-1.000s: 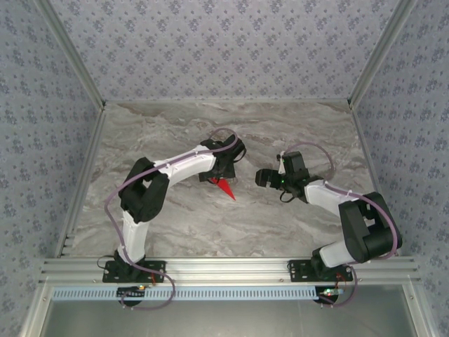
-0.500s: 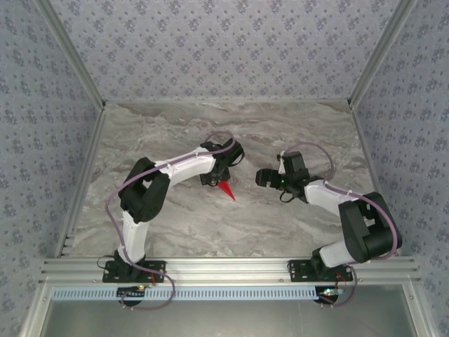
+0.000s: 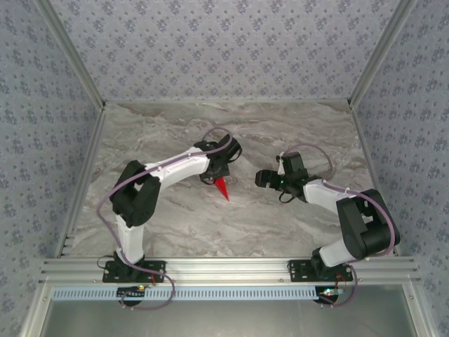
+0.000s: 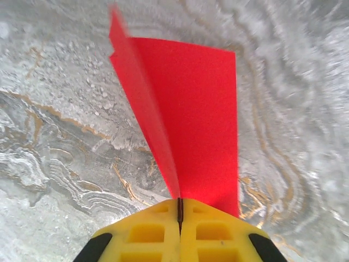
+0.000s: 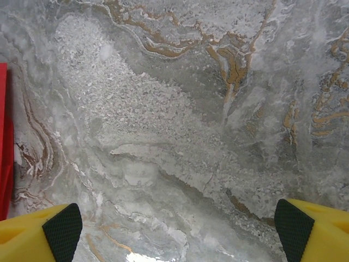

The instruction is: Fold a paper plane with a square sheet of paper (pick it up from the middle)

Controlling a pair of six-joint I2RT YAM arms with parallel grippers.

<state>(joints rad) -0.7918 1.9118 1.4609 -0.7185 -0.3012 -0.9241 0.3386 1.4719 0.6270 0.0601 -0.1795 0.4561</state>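
The square sheet of paper is folded into a slim red paper plane (image 3: 222, 188) with its sharp tip toward the near edge, at the middle of the marble table (image 3: 175, 225). My left gripper (image 3: 215, 177) is shut on it. In the left wrist view the yellow jaws meet on the centre fold of the paper plane (image 4: 191, 120), pinched at my left gripper (image 4: 180, 203), and a wing spreads to the right. My right gripper (image 3: 261, 177) hangs open just right of the plane, apart from it. Its fingertips (image 5: 62, 225) stand wide over bare marble. A red edge of the paper plane (image 5: 4, 147) shows at the left border.
Patterned walls close the table on three sides, with metal rails (image 3: 210, 267) along the near edge. Both arm bases sit at that near edge. Bare marble lies all round the two grippers.
My left gripper has shut on the plane's centre fold. Its elbow has swung left and the plane's tip has shifted slightly left. The right arm has hardly moved.
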